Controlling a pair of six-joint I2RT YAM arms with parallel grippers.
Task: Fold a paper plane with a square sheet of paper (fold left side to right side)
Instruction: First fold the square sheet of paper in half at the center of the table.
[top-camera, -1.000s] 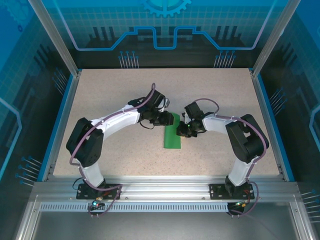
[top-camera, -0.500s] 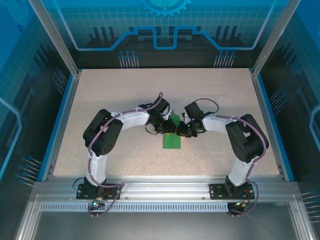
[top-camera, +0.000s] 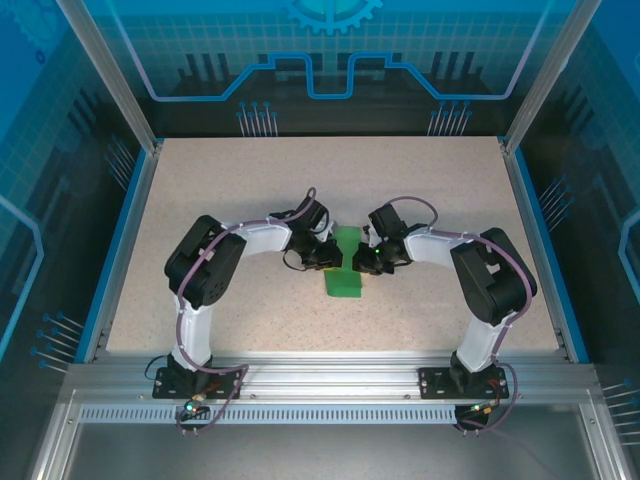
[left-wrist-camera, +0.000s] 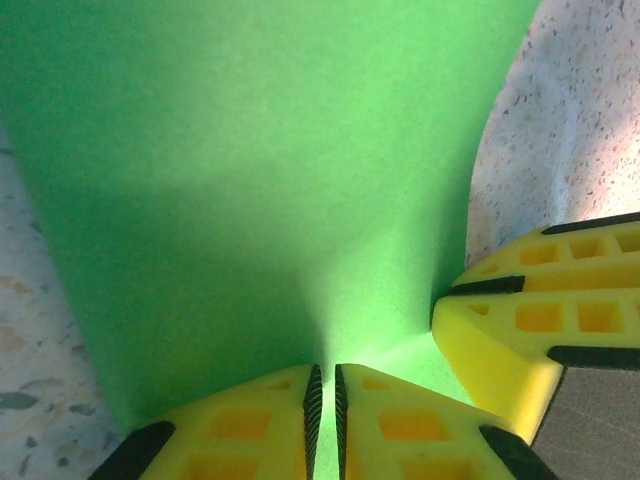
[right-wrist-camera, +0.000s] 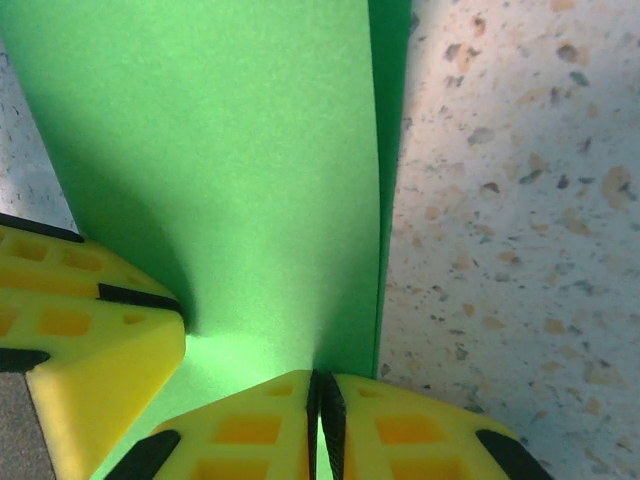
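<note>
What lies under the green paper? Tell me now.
Speckled table shows around the green paper; whatever lies directly beneath is covered. The left pincer and right pincer press down on the paper.

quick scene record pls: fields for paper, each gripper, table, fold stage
paper: bright green, narrow strip, mid table between the two arms
left gripper: shut on the paper, at its left side
right gripper: shut on the paper, near its right edge
table: speckled beige
fold stage: a second layer shows along the right edge; no pointed nose yet
</note>
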